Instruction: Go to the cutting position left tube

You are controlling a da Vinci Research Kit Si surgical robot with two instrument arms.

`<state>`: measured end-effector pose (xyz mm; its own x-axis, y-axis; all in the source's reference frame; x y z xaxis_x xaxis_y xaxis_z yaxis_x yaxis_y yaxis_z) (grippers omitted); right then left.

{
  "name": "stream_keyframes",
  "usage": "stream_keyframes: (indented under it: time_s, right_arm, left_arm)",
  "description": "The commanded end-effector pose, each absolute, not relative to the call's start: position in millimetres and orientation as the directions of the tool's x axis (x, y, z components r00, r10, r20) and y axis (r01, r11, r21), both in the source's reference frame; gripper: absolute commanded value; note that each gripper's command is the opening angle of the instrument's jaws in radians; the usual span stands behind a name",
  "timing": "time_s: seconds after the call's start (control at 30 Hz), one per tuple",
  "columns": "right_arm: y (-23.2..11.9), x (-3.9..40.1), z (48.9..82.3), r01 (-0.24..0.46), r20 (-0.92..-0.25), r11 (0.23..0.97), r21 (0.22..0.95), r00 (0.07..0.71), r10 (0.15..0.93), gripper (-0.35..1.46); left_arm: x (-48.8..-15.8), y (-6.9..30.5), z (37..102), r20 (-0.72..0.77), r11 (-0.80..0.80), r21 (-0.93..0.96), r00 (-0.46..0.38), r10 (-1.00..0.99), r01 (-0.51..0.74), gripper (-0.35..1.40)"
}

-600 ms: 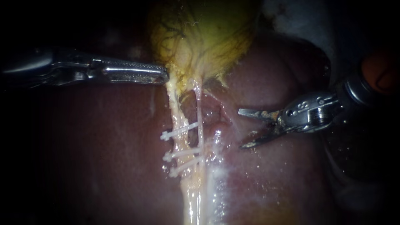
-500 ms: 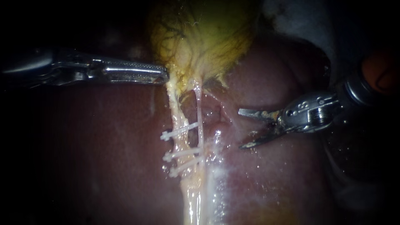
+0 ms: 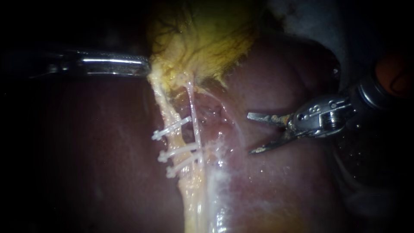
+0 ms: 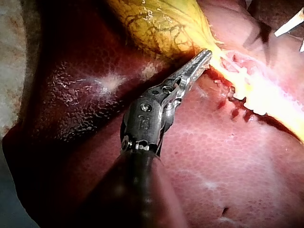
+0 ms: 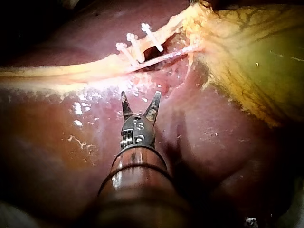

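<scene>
Right instrument [image 3: 250, 133]: spread wide at the blades, gripping nothing; parked over the liver [image 3: 302, 181], apart from the tubes, in the same spot as half a second ago.
Left tube [image 3: 169, 113]: thicker pale strand; dragged leftward against the liver and now slanted, with its three clips [image 3: 177, 151] carried along.
Thin tube [image 3: 196, 116]: just beside, pulled taut too.
Cutting site: between the top clip and the lower pair; likely better stretched, but farther from the blades, so probably a longer reach.
Left instrument [image 3: 144, 68]: pinched onto the gallbladder [image 3: 202, 39] edge; drawn back leftward, taking the neck along.
Right wrist view only: right instrument [image 5: 140, 97] aimed at the clips; dark window between the two tubes.
Left wrist view only: ribbed tip of left instrument [image 4: 202, 59] pressed together at the yellow edge; depth of bite not visible.
</scene>
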<state>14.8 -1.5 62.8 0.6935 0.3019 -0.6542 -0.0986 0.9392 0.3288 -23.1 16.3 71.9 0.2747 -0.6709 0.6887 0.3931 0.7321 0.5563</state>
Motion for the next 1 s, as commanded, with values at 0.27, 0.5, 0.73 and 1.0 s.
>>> stream_keyframes:
  time_s: [0.27,0.5,0.73,1.0]
  right_arm:
    - [-1.3,15.8,63.0,0.013,-0.687,0.906,0.423,0.656,0.312,1.39]
    - [-0.5,17.2,63.9,0.073,-0.702,0.83,0.553,0.577,0.417,1.35]
    - [0.9,18.7,65.3,0.134,-0.696,0.753,0.644,0.512,0.503,1.34]
    - [0.2,20.3,66.5,0.226,-0.673,0.67,0.708,0.505,0.541,1.3]
  left_arm:
    - [-23.2,16.2,72.0,0.689,0.731,0.557,0.272,-0.671,0.394,-0.35]
    - [-23.2,16.2,72.0,0.689,0.731,0.557,0.272,-0.671,0.394,-0.35]
    - [-23.3,16.2,71.9,0.689,0.731,0.557,0.271,-0.672,0.395,-0.35]
    - [-23.5,16.2,71.9,0.689,0.731,0.556,0.271,-0.672,0.396,-0.35]
